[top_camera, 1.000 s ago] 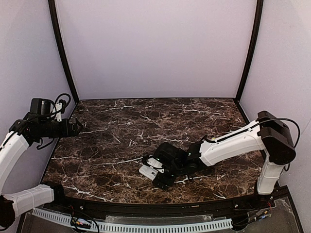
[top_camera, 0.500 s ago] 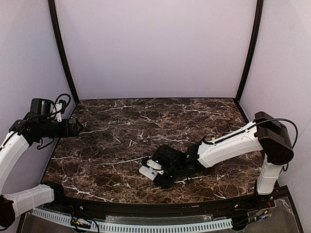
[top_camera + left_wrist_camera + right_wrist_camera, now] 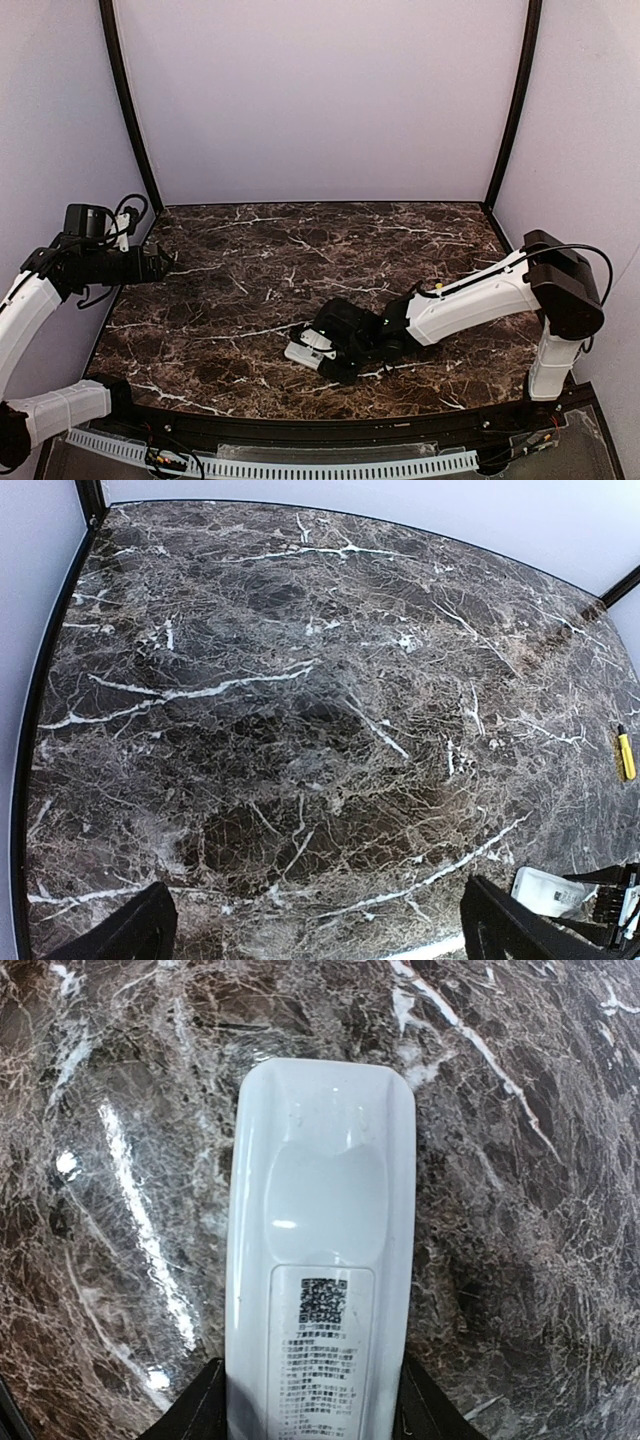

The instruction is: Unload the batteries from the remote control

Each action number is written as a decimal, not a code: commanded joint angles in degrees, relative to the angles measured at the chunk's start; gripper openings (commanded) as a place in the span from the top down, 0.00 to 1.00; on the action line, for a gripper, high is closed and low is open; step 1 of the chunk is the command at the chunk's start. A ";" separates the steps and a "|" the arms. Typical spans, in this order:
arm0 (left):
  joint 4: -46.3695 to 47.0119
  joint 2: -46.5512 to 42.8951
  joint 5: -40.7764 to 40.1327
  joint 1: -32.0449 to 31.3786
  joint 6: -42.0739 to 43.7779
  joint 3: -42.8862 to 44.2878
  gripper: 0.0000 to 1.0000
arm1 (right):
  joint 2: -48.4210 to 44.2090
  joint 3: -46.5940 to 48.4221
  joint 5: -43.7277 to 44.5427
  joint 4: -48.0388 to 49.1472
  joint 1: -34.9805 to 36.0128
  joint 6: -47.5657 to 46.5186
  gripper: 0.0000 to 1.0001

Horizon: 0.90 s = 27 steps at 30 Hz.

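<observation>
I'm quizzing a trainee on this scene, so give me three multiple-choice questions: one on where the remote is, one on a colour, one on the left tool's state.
1. Where is the remote control? A between the right tool fingers; B far left; C far back.
2. The small stick is: A green; B yellow; C red.
3. The left tool is: A shut empty; B clamped on the remote; C open.
Answers: A, fingers flank its sides; B, plainly yellow in the left wrist view; C, fingers wide apart, nothing between.
</observation>
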 commanded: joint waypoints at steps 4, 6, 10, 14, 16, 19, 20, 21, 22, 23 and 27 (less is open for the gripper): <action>1.64 1.37 2.67 0.16 -1.43 -0.54 0.00 | -4.24 -0.06 6.61 1.47 -1.30 -5.92 0.76; 2.51 1.44 4.19 0.17 -2.34 -0.21 0.00 | -5.65 -0.76 7.37 2.48 -2.06 -6.87 0.77; 2.64 3.60 8.09 0.14 -2.68 1.47 0.00 | -8.22 -2.00 9.12 4.85 -3.28 -8.95 0.83; 2.82 5.86 13.34 0.14 -2.24 3.12 0.00 | -11.12 -3.57 10.65 9.22 -4.14 -12.13 0.89; 3.61 6.70 18.69 0.14 -1.65 3.62 0.00 | -12.57 -4.68 11.47 12.80 -4.56 -14.08 0.91; 6.02 7.84 28.87 0.15 -1.82 3.57 0.00 | -14.67 -6.11 12.23 18.27 -5.09 -16.85 0.96; 6.96 8.65 33.09 0.12 -2.12 3.60 0.00 | -15.26 -6.58 12.36 19.79 -5.19 -17.74 0.98; 7.19 9.06 34.61 0.01 -2.68 3.79 0.02 | -15.79 -6.82 12.45 21.25 -5.23 -18.66 0.99; 7.36 10.07 36.73 -0.03 -2.90 3.89 0.03 | -16.12 -7.00 12.52 22.42 -5.22 -19.58 1.00; 7.39 10.52 37.43 -0.55 -3.14 4.06 0.05 | -16.34 -7.00 12.55 23.36 -5.24 -20.48 1.00; 8.75 12.56 38.26 -4.94 -3.85 4.42 0.08 | -16.03 -5.76 12.66 24.97 -5.23 -23.12 1.00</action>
